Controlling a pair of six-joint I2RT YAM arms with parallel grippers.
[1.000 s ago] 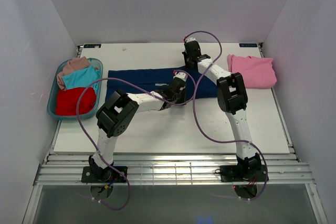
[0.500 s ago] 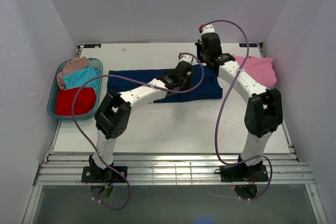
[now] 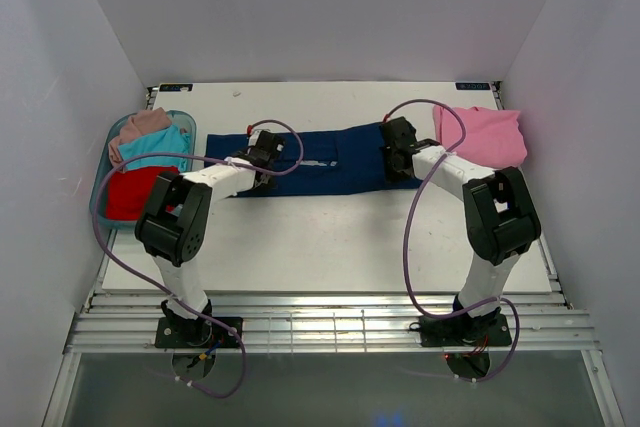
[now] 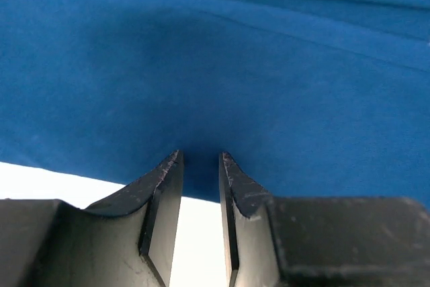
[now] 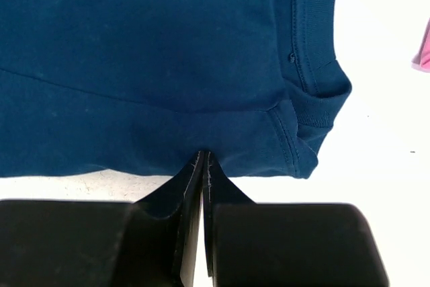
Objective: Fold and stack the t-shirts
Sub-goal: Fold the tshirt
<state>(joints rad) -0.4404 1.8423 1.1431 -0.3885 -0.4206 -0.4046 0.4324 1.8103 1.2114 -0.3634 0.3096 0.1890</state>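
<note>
While clamping near collar of navy shirt (image 3: 350, 162) mid-table with right gripper (image 5: 202, 155), shows left gripper (image 4: 200, 156) narrowly parted toward other end, grasp undetermined. Found pink shirt (image 3: 480, 135) folded far right; three shirts (image 3: 140, 192) bundled in left basket (image 3: 98, 209).

navy t-shirt (image 5: 134, 52) cropped at edges, pink t-shirt (image 5: 424, 48) mostly cropped

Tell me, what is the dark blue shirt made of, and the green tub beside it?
The navy t-shirt looks like soft knit cloth, probably cotton, matte: it creases gently and has a ribbed, stitched collar. The tub looks like smooth teal plastic, judging by its thin, even rim, though that is less sure.
</note>
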